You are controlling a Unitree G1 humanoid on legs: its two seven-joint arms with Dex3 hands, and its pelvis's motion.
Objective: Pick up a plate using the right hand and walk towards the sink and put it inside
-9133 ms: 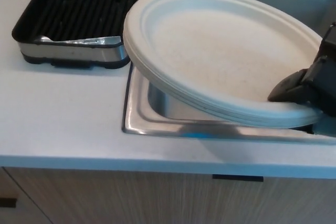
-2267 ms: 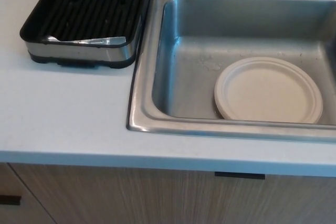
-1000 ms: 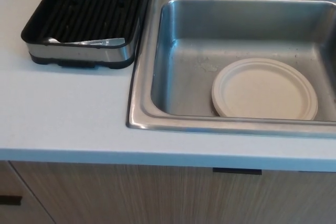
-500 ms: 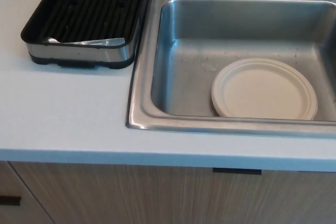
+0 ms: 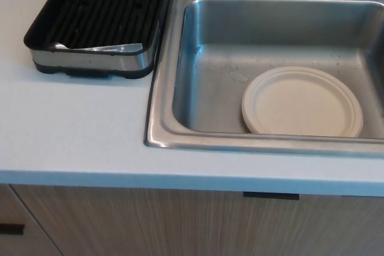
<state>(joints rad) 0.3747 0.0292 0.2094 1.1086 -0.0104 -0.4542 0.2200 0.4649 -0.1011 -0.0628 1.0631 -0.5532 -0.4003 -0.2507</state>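
Now plate [image 5: 303,101] flat in sink [image 5: 165,130], counter [image 5: 72,124] white.

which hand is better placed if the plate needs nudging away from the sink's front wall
Right, as a guess. Neither hand is in view, but the plate lies in the sink toward the picture's right, the robot's right side, far from the dish rack on its left.

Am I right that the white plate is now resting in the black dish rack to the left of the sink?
Not quite. The head view shows the white plate lying flat inside the sink, near its front wall; the black dish rack does sit to the sink's left.
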